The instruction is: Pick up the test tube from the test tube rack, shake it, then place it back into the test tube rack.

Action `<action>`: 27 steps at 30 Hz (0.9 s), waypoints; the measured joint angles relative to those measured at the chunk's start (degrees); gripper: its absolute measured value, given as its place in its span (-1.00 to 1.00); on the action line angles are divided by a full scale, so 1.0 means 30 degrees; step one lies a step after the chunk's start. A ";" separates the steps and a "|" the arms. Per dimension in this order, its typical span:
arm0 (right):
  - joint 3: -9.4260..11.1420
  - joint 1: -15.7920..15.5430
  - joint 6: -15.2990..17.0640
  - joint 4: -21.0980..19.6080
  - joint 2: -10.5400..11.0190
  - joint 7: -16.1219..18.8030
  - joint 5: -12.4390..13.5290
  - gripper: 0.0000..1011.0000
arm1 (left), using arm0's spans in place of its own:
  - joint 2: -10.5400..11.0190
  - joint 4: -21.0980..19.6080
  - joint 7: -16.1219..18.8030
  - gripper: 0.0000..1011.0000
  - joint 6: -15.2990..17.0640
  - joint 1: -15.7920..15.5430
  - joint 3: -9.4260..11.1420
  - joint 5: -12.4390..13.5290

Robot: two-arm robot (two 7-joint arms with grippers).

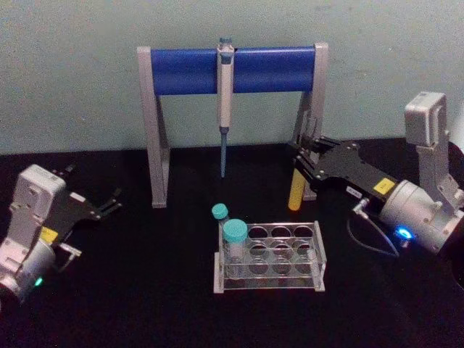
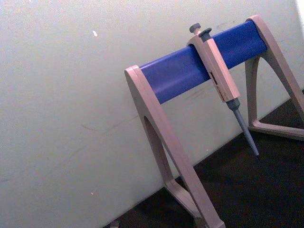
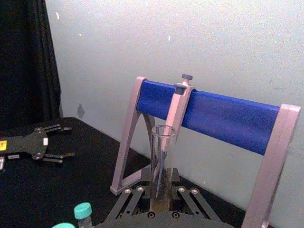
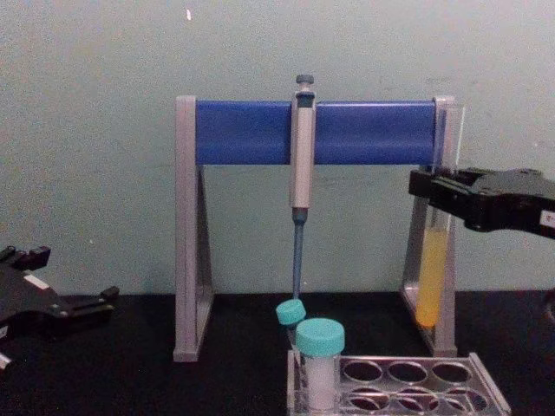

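My right gripper [image 4: 438,192] is shut on the test tube [image 4: 434,260] and holds it upright in the air, above and behind the right end of the test tube rack [image 4: 486,386]. The tube is clear glass with yellow liquid [image 1: 295,194] in its lower part. Its open rim [image 3: 164,130] rises between the fingers in the right wrist view. The clear rack [image 1: 317,250] sits on the black table in front of the stand. My left gripper [image 1: 109,204] rests open at the far left, apart from everything.
A grey-legged stand with a blue crossbar [image 1: 188,70] rises behind the rack, a grey-blue pipette [image 1: 225,101] hanging from its middle. Two teal-capped vials [image 1: 234,243] occupy the rack's left end. The held tube is close to the stand's right leg [image 4: 444,217].
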 joint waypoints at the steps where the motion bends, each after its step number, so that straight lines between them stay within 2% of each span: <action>1: 0.0048 -0.0087 0.0003 -0.0092 0.0041 -0.0009 -0.0007 -0.55 | -0.0001 0.0000 0.0000 1.00 0.0000 0.0000 0.0000 0.0001; 11: 0.0605 -0.1430 0.0148 -0.1356 0.0696 -0.0062 0.0075 -0.55 | -0.0001 -0.0001 -0.0001 1.00 0.0000 0.0000 0.0000 0.0001; 16: 0.0764 -0.2253 0.0202 -0.2166 0.1069 0.0163 0.0376 -0.55 | -0.0001 -0.0001 -0.0001 1.00 0.0000 -0.0001 0.0000 0.0001; 21: 0.0711 -0.2682 0.0220 -0.2683 0.1245 0.0411 0.0583 -0.55 | -0.0001 0.0000 0.0001 1.00 0.0000 0.0000 -0.0001 0.0001; 27: 0.0140 -0.2531 0.0253 -0.2756 0.1105 0.0788 0.0673 -0.55 | -0.0001 -0.0002 0.0000 1.00 0.0000 -0.0001 -0.0001 0.0000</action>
